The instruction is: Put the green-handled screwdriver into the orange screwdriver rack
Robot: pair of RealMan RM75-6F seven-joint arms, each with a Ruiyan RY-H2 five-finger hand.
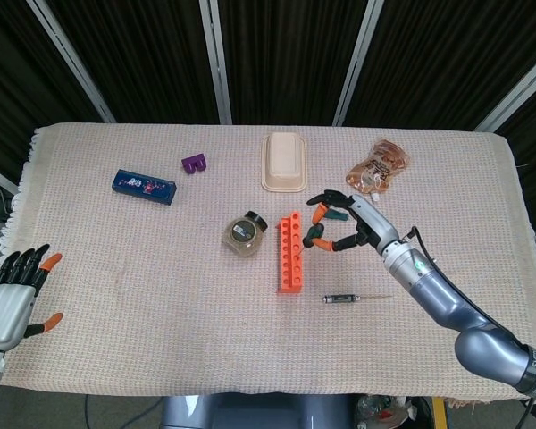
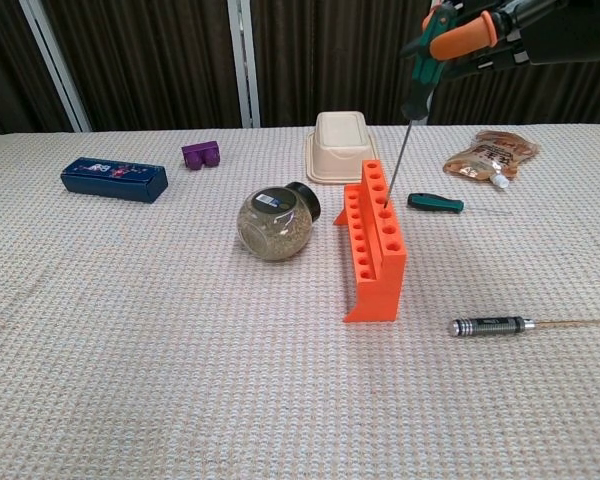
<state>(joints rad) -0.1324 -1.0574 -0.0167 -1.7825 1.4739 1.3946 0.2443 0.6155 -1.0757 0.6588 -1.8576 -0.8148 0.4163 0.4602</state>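
Holding the green-handled screwdriver in the right robot hand, tip above the orange screwdriver rack; left robot hand released; labels unreadable.

The head view looked steeply down from above the near edge, taking in the whole table. The chest view sat lower and nearer, angled down across the table toward the far curtains. Both shared the orange rack.
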